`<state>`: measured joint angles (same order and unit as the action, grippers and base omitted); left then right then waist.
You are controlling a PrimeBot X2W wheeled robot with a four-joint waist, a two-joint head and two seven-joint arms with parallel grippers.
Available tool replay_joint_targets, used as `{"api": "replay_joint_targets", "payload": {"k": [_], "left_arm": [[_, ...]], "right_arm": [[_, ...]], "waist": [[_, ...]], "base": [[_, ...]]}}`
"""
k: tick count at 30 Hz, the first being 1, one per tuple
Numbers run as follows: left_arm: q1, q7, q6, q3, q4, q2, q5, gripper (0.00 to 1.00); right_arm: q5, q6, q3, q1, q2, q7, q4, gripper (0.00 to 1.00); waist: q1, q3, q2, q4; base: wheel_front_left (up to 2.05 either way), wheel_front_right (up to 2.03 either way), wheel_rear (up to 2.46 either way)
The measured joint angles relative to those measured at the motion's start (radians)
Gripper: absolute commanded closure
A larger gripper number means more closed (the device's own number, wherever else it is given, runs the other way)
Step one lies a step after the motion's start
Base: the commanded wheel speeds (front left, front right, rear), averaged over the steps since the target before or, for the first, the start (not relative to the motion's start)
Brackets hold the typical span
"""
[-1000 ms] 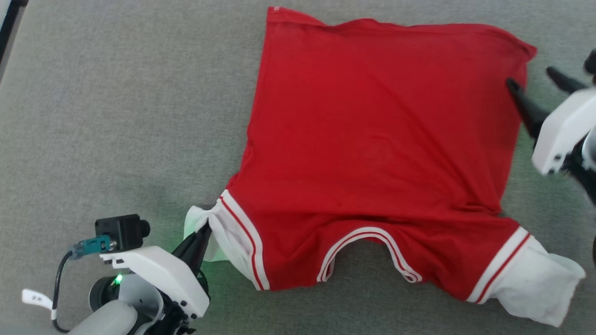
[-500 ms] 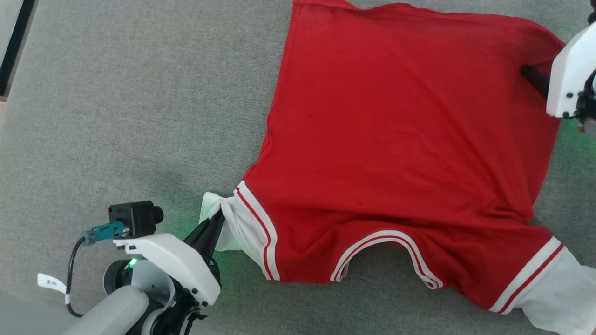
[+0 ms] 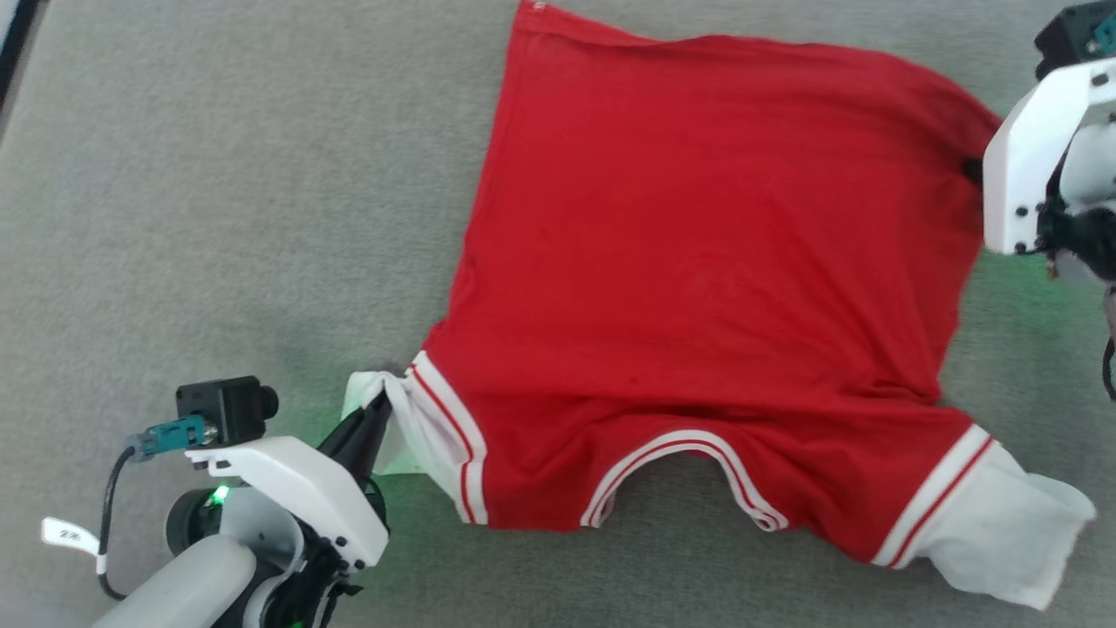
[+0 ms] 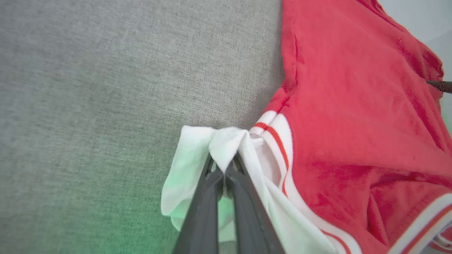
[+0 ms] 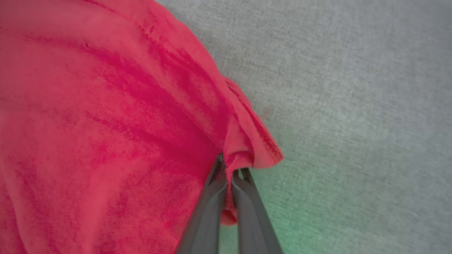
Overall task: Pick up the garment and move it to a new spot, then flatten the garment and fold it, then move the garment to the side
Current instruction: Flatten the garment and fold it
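Note:
The garment [image 3: 697, 262], a red T-shirt with white sleeve ends and striped trim, lies spread on the grey surface with its neckline toward me. My left gripper [image 3: 381, 403] at the lower left is shut on the white end of the near-left sleeve [image 4: 226, 141]; its dark fingers [image 4: 212, 197] pinch a fold of that cloth. My right gripper [image 5: 229, 168] at the upper right is shut on the garment's far-right hem corner [image 5: 254, 151], which bunches between the fingertips. The other white sleeve end [image 3: 1003, 532] lies flat at the lower right.
Grey fabric surface [image 3: 218, 218] stretches wide to the left of the garment. A dark edge [image 3: 17, 44] runs along the top-left corner. The right arm's white housing [image 3: 1029, 166] stands over the garment's right edge.
My right gripper has moved onto the garment's far-right hem corner and closed on it, having stood open beside it a second ago. The left gripper keeps its hold on the sleeve. The camera shifted.

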<state>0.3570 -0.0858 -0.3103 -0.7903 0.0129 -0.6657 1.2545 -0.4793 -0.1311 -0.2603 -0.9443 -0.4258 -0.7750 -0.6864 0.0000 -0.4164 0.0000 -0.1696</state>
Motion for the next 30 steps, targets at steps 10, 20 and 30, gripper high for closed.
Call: {"api": "replay_joint_targets", "payload": {"k": [10,20,30], "left_arm": [[-0.036,-0.012,-0.028,0.026,0.018,-0.059,-0.001,1.00],[-0.053,-0.012,-0.042,0.047,0.036,-0.104,0.002,1.00],[-0.031,0.000,-0.041,0.045,0.031,-0.106,-0.005,1.00]], "right_arm": [[-0.130,0.000,-0.044,0.247,-0.069,0.002,0.339,1.00],[-0.133,0.000,0.134,0.619,0.004,-0.108,0.695,1.00],[-0.054,0.000,0.244,0.862,0.164,-0.051,0.782,0.95]], "waist": [[0.0000,0.056,0.0000,0.102],[0.0000,0.091,0.0000,0.198],[0.0000,0.078,0.0000,0.220]], "base": [[0.00,0.00,0.00],[0.00,0.00,0.00],[0.00,0.00,0.00]]}}
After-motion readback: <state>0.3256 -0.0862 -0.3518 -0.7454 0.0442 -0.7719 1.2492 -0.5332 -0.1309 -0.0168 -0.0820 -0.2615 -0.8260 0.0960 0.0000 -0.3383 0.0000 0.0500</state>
